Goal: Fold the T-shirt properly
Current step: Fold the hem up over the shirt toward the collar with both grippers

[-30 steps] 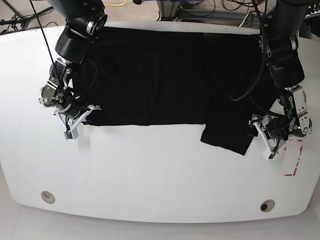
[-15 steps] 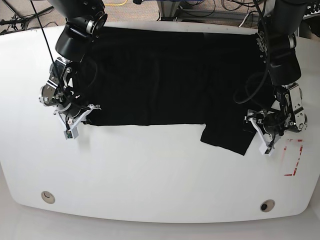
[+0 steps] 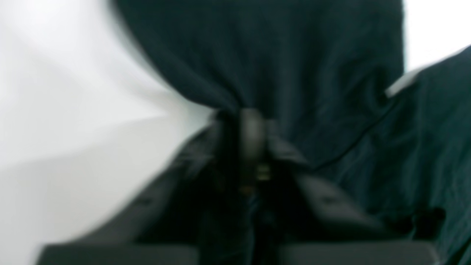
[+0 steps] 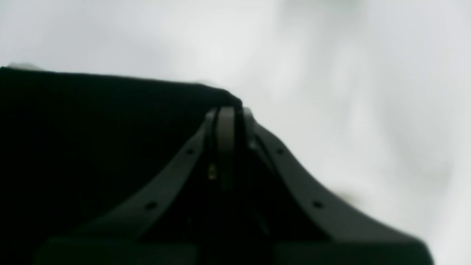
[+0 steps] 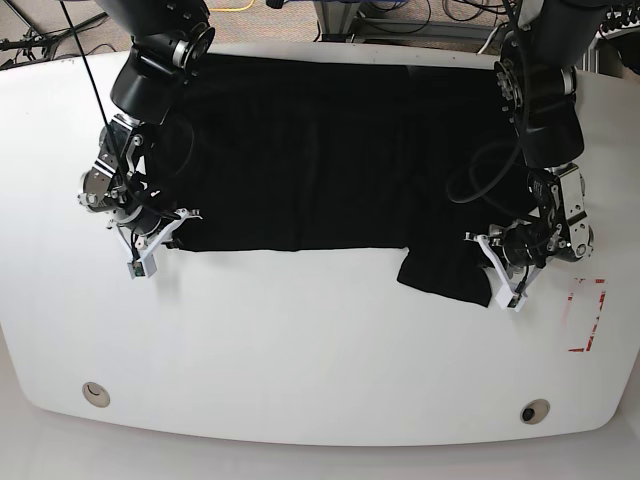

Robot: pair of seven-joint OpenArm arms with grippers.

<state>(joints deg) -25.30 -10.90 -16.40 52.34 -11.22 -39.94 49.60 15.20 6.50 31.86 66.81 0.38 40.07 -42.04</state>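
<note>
- I see my right gripper (image 5: 160,240) clamped on the one black T-shirt's (image 5: 330,140) corner.
- The shirt lies along the white table's (image 5: 300,340) far side, long axis left-right.
- My left gripper (image 5: 497,275) pinches its sleeve (image 5: 445,272).

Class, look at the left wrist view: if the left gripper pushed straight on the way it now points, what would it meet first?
The T-shirt. The left gripper is shut on a bunched fold, and black cloth fills the view ahead of its tips. The picture is blurred, so depth is unclear; the white table shows only off to the side.
</note>
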